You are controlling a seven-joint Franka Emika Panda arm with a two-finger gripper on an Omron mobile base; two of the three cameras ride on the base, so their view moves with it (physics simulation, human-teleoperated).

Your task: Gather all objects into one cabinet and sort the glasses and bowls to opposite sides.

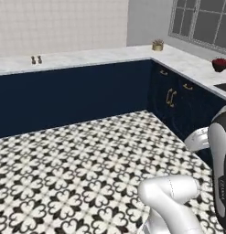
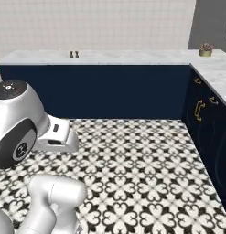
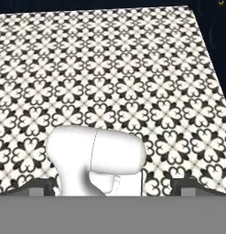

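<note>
Simulated kitchen corner: a patterned black-and-white tile floor (image 1: pixel 87 151) bounded by low navy cupboards (image 1: pixel 73 96) under a pale marble counter (image 1: pixel 87 57) that turned along the right wall beneath a window (image 1: pixel 201 23). The arm was folded low over the open floor, well apart from every cupboard, a posture judged to suit travel rather than reaching. The gripper (image 3: pixel 116 189) pointed down at bare tiles with its jaws spread wide and nothing between them; the two dark fingertips (image 3: pixel 41 187) showed at the lower edge of the hand view, and a white link of the arm itself in its middle. A dark red rounded vessel (image 1: pixel 220 64) stood on the right-hand counter near the window, too small to tell cup from bowl; it was probably one of the objects to gather. A small potted plant (image 1: pixel 157 45) occupied the counter corner, and two tiny shakers (image 1: pixel 36 60) stood on the back run.
</note>
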